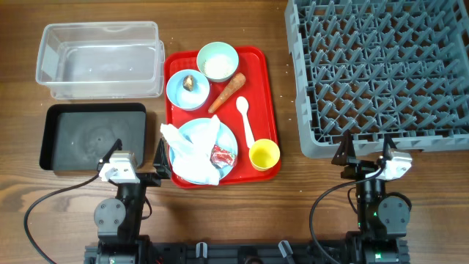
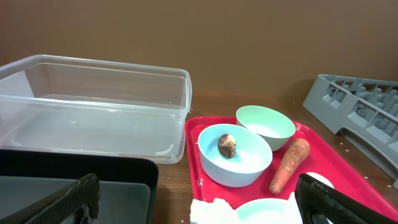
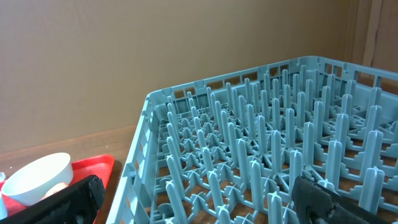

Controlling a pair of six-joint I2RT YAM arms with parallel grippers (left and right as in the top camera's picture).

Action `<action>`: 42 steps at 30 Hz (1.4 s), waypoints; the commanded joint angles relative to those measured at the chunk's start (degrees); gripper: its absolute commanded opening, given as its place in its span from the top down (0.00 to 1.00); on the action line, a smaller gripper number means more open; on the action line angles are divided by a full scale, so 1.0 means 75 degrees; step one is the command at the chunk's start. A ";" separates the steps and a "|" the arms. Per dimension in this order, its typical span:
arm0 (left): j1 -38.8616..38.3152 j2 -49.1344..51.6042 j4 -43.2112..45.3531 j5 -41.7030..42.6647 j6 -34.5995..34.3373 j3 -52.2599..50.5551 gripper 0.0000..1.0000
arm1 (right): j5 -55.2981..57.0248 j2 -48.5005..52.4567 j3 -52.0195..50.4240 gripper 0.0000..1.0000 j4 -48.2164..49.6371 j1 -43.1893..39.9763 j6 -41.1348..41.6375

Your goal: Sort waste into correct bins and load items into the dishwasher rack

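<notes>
On the red tray (image 1: 260, 73) lie a pale blue plate (image 1: 229, 139) with a crumpled napkin (image 1: 192, 150) and a red wrapper (image 1: 221, 155), a bowl of rice (image 1: 218, 61), a bowl (image 1: 187, 89) with a brown lump (image 2: 226, 146), a carrot (image 1: 226, 93), a white spoon (image 1: 245, 121) and a yellow cup (image 1: 264, 155). The clear tub (image 1: 100, 62) and black tray (image 1: 91, 136) stand to the left, the grey rack (image 1: 308, 139) to the right. My left gripper (image 1: 135, 158) is open and empty before the black tray. My right gripper (image 1: 364, 154) is open and empty at the rack's near edge.
The left wrist view shows the tub (image 2: 93, 106), the black tray (image 2: 124, 180), both bowls and the carrot (image 2: 290, 165) ahead of the open fingers (image 2: 199, 208). The right wrist view shows rack pegs (image 3: 249, 155) between the open fingers (image 3: 199, 205).
</notes>
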 commanded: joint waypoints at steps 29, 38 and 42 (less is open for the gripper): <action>-0.0035 0.2763 -0.0423 0.0659 0.0146 0.2999 0.00 | -0.1600 0.2055 0.2856 0.00 0.0743 -0.0032 -0.1122; -0.0035 0.6510 -0.2457 0.0487 0.1157 0.7015 0.00 | -0.2643 0.5135 0.6050 0.00 -0.0804 -0.0032 -0.1122; -0.0035 0.8690 -0.3357 0.0854 0.1154 0.9419 0.00 | -0.3162 0.6411 0.7673 0.00 -0.2017 -0.0032 -0.1128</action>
